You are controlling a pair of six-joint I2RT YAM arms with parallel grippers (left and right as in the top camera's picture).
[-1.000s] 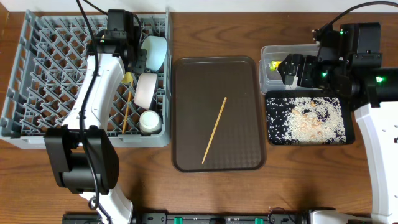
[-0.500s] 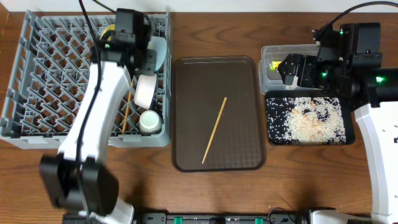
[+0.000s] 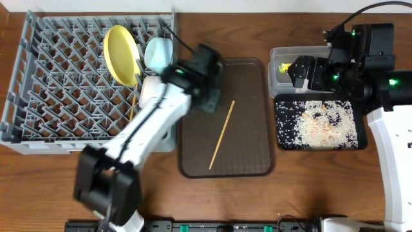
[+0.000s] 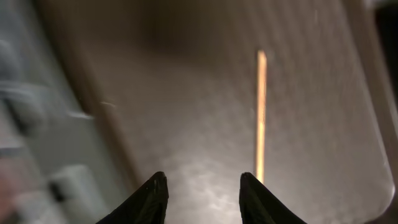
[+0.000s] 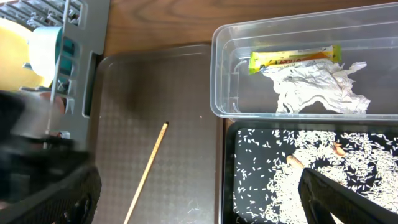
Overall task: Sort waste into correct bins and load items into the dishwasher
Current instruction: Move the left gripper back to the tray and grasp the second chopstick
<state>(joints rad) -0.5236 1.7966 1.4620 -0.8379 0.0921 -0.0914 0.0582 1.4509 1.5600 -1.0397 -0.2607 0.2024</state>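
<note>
Grey plastic peg rack (image 3: 38, 77) stands against the left edge of the brown rectangular serving tray (image 3: 251, 84), with the round yellow plate (image 3: 122, 55) on edge in it. The left gripper (image 4: 202, 186) hangs over the tray's left part, jaws partly spread and empty.

Just right of it, across the tray's middle, lies the thin wooden chopstick (image 3: 222, 135), at a slant. It looks light, stiff and smooth. Lying flat, it will likely roll or pivot, so a pinch across its midpoint seems safest.

Bare tray surrounds it, but the tray's raised rim and the rack wall limit a sweep to the left.

Right of the tray sit the clear rectangular plastic tub (image 5: 219, 81) and the flat black rectangular tray (image 5: 229, 186). The right gripper (image 5: 199, 174) hovers over both, spread wide and empty.
</note>
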